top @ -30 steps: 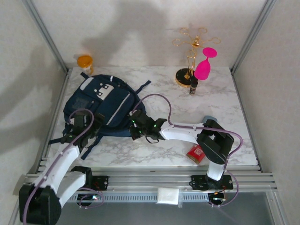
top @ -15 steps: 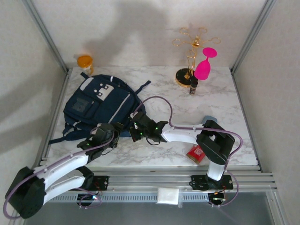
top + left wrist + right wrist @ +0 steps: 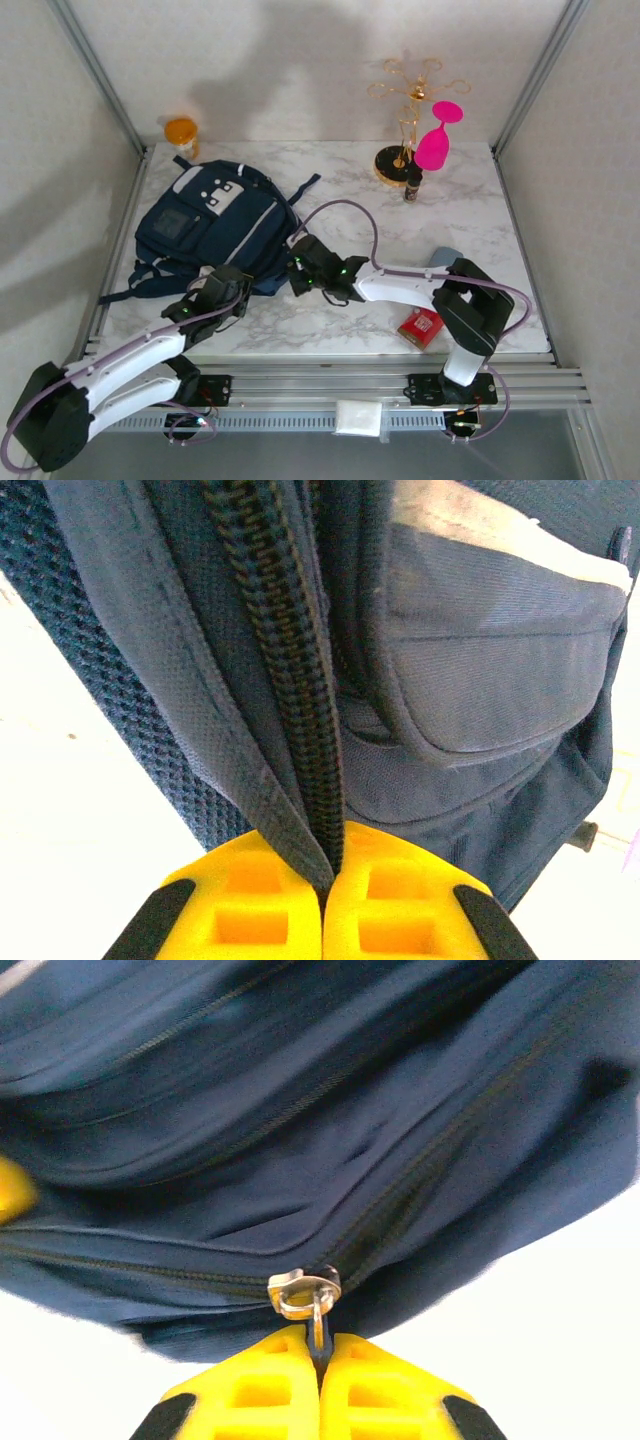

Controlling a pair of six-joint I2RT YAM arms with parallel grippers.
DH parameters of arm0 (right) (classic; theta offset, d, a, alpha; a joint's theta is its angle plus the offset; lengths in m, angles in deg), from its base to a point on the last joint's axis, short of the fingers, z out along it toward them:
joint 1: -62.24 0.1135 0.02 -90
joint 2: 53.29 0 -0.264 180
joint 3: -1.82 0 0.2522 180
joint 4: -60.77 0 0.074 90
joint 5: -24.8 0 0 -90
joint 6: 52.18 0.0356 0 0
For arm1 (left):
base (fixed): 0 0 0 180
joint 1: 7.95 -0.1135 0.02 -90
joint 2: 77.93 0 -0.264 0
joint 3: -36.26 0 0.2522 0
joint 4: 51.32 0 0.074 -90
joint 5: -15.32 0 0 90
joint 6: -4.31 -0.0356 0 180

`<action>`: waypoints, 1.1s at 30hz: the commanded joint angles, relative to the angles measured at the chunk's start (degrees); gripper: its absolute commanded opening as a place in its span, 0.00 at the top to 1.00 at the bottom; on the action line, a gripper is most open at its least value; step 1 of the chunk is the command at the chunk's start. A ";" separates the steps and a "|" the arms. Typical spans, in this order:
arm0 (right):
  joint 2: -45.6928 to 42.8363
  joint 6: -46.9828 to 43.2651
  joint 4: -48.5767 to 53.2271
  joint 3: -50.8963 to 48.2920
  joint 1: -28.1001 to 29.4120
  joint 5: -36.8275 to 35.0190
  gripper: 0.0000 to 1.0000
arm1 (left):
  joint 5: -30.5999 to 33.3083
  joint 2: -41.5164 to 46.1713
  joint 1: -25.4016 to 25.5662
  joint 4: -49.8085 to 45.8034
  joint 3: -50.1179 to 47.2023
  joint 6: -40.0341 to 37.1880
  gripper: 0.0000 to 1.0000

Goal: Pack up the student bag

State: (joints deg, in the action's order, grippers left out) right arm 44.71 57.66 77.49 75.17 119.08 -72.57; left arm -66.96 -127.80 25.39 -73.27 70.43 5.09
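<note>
The student bag (image 3: 215, 225) lies on the left of the tabletop (image 3: 420, 230), apparently zipped. The left gripper (image 3: 328, 870) pinches its zipper seam (image 3: 290, 680). The right gripper (image 3: 318, 1348) is clamped on the zipper pull (image 3: 305, 1293). Packing looks unstarted.

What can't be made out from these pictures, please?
- Top view: red packet's print, too small, partly behind the right arm.
- Top view: student bag's near edge, under the left gripper and right gripper.
- Left wrist view: the bag's contents, behind its fabric.
- Right wrist view: zipper pull's tab end, pinched in the right gripper.
</note>
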 commanded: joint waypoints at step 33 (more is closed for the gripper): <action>-17.96 -9.07 -4.91 -14.17 -9.40 10.78 0.53 | 4.68 -2.70 -9.08 -11.71 12.85 -37.83 1.00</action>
State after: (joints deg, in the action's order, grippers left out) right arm 24.27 55.62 80.00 57.93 112.09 -68.88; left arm -66.30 -132.28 17.59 -88.59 82.56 -30.01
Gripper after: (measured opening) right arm 0.437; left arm 0.054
